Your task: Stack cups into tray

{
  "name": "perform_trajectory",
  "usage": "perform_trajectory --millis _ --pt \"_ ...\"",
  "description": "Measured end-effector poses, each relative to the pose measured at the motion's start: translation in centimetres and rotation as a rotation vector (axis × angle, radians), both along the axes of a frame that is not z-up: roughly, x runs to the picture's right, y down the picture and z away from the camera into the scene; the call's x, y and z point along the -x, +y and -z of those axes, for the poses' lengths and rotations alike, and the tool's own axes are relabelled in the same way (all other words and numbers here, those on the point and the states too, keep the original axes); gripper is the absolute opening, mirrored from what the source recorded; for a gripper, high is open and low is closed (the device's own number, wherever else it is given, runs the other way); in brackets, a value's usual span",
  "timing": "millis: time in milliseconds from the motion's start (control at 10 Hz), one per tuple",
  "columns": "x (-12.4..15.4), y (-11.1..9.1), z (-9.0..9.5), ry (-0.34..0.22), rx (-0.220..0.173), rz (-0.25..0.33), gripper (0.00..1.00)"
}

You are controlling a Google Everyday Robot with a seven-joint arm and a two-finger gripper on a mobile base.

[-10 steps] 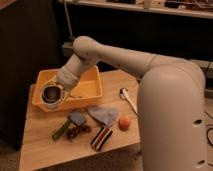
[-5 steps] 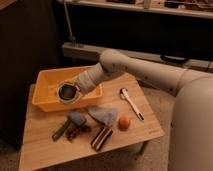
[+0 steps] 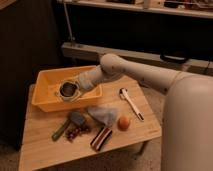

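Since a second ago my arm has shifted from over the tray's left end a little further over the tray (image 3: 45, 100), carrying the dark grey cup (image 3: 68, 90) with it. From the camera view, my gripper (image 3: 75, 88) sits above the tray's middle, closed on that cup, mouth up. No white cup shows; perhaps it sits beneath. I judge the step is lowering: I should keep the cup level, descend straight, and release only once seated, clear of the tray's walls.

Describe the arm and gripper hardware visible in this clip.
One thick arm with smooth, off-white rounded shells, bulging at a ball-like joint and tapering through a grey wrist. The gripper, over the yellow tray, looks dark and ring-shaped with pale edges. No cables or markings are visible.
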State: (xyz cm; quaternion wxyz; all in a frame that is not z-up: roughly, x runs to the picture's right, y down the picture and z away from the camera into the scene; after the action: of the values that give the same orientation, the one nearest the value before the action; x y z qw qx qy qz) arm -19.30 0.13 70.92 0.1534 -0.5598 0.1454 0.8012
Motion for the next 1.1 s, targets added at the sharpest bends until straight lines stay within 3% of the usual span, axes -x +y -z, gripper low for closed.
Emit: perform_trajectory --millis 500,900,1100 --pt "1.7 -2.0 -4.2 0.033 0.051 0.026 0.0" --pt "0.7 -0.1 -9.0 0.039 0.101 0.067 0.0" --pt "0.7 1.5 -11.4 0.021 0.12 0.1 0.14"
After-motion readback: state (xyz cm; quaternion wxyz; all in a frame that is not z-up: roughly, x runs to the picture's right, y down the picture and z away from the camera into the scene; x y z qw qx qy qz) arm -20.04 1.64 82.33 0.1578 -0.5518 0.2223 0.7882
